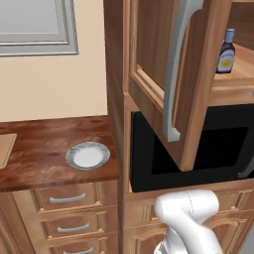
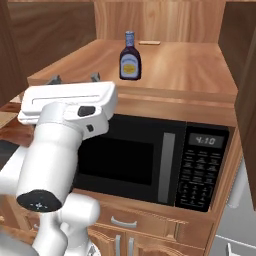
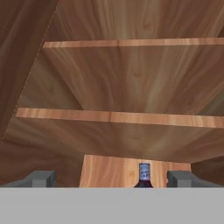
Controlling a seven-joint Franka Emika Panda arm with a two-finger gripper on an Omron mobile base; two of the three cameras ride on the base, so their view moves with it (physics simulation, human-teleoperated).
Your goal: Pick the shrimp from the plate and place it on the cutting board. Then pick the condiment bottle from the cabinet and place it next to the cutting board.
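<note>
The condiment bottle (image 2: 130, 56), dark with a blue-grey cap and a yellow label, stands upright on the light shelf of the open cabinet (image 2: 170, 65). My gripper (image 2: 75, 78) is open and empty at the shelf's front edge, left of the bottle and short of it. In the hand view the bottle's cap (image 3: 144, 174) shows ahead between the fingertips (image 3: 41, 178), nearer the right one. The plate (image 1: 88, 155) lies on the dark counter with a bare white centre. A corner of the cutting board (image 1: 5, 149) shows at the far left. The shrimp is out of view.
The cabinet door (image 1: 163, 74) with its long silver handle (image 1: 176, 74) stands swung open to the left of the shelf. A black microwave (image 2: 150, 160) sits directly under the shelf. Drawers (image 1: 67, 198) run below the counter. Higher shelves (image 3: 118, 117) lie above the bottle.
</note>
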